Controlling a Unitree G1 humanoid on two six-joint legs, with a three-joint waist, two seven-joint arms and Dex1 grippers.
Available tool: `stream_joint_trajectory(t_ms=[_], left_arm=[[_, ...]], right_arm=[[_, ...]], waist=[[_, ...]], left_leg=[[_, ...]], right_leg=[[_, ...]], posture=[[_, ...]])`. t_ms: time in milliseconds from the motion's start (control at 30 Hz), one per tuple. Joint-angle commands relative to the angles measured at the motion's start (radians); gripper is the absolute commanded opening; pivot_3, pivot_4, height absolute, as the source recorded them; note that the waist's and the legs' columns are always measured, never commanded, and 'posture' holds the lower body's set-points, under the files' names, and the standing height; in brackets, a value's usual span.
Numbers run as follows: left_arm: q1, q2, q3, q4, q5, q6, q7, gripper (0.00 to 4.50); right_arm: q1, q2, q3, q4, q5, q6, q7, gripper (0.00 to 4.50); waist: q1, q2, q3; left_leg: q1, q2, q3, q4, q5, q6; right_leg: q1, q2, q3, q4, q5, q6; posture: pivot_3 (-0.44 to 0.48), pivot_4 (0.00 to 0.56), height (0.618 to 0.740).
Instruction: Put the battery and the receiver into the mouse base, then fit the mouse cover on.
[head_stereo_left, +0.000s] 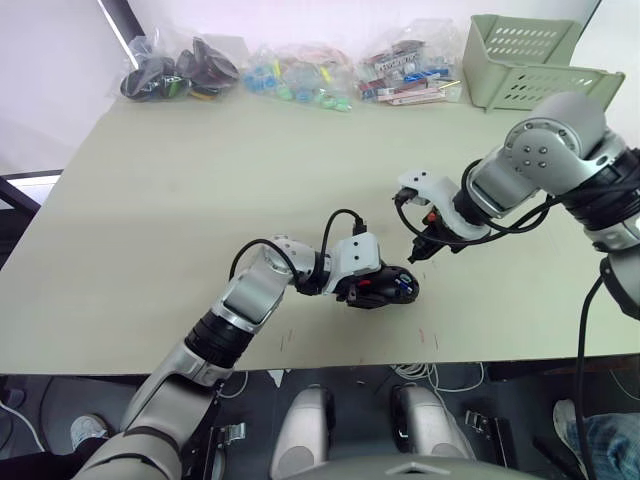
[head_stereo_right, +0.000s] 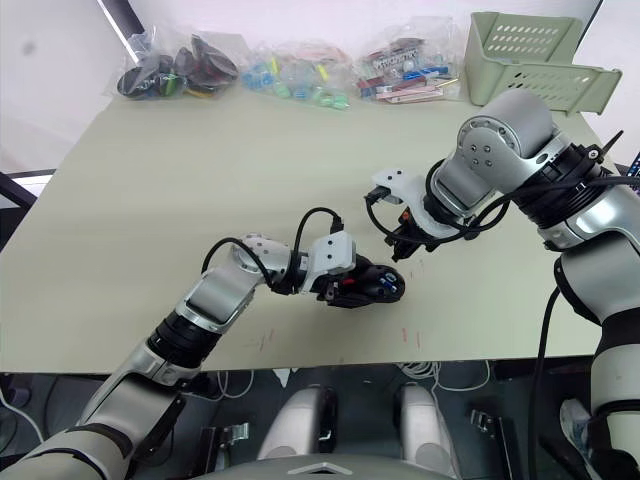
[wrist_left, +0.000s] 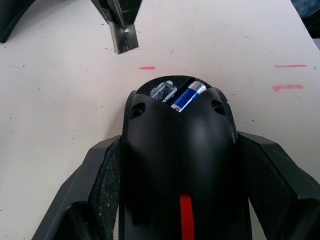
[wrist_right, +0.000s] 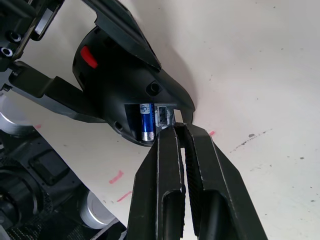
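**Mouse base gripped on the tabletop, battery in its bay**

Left eye view: just below the middle of the frame the left tool (head_stereo_left: 385, 285) pinches the black mouse base (head_stereo_left: 392, 287), which rests on the pale tabletop (head_stereo_left: 200, 200). A speck of blue at the base's right end is the battery (head_stereo_left: 404, 284). Up and to the right, the right tool (head_stereo_left: 418, 250) points down toward that end, its tip near the base but apart from it. Along the top edge lie clear bags of small parts (head_stereo_left: 290, 72), and a green basket (head_stereo_left: 530, 60) sits in the upper right corner.

Left wrist view: the base fills the lower centre, a black finger (wrist_left: 95, 190) pressed to each flank and a red strip on its back. In the open compartment at upper centre the battery lies beside a metal-walled slot (wrist_left: 165, 91). At the top, left of centre, the other tool's tip hangs above the tabletop, closed on the receiver.

Right wrist view: the right tool's fingers (wrist_right: 167, 170), in the lower centre, are closed on the receiver. Just beyond their tips, mid-frame, the battery stands in its bay beside the empty slot for the receiver (wrist_right: 163, 116).
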Motion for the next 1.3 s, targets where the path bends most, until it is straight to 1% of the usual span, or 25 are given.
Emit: stream_joint_trajectory(t_ms=[33, 200, 533, 1300], left_arm=[[-0.019, -0.004, -0.015, 0.006, 0.013, -0.015, -0.008, 2.92], [-0.025, -0.013, -0.018, 0.016, 0.018, -0.018, -0.006, 2.92], [-0.024, -0.021, -0.018, 0.016, 0.024, -0.018, -0.007, 2.92], [-0.019, -0.031, -0.02, 0.024, 0.033, -0.029, -0.003, 2.92]], right_arm=[[0.013, -0.004, 0.014, -0.012, 0.022, 0.005, -0.007, 0.0], [0.021, 0.002, 0.035, 0.001, 0.056, 0.005, -0.015, 0.0], [0.014, 0.038, 0.039, 0.041, 0.063, 0.005, -0.038, 0.0], [0.043, 0.056, 0.035, 0.055, -0.013, 0.005, -0.029, 0.0]], waist=[[0.0, 0.0, 0.0], [0.0, 0.0, 0.0], [0.002, 0.0, 0.0], [0.002, 0.0, 0.0]], left_leg=[[0.0, 0.0, 0.0, 0.0, 0.0, 0.0], [0.0, 0.0, 0.0, 0.0, 0.0, 0.0], [0.0, 0.0, 0.0, 0.002, 0.0, 0.0], [0.0, 0.0, -0.001, 0.002, 0.0, 0.0]], right_leg=[[0.0, 0.0, 0.0, 0.0, 0.0, 0.0], [0.0, 0.0, 0.0, 0.0, 0.0, 0.0], [0.0, 0.0, 0.0, 0.001, 0.0, 0.0], [0.001, 0.0, 0.0, 0.001, 0.0, 0.0]], posture=[[0.0, 0.15, 0.74], [0.0, 0.15, 0.74], [0.0, 0.15, 0.74], [0.0, 0.15, 0.74]])
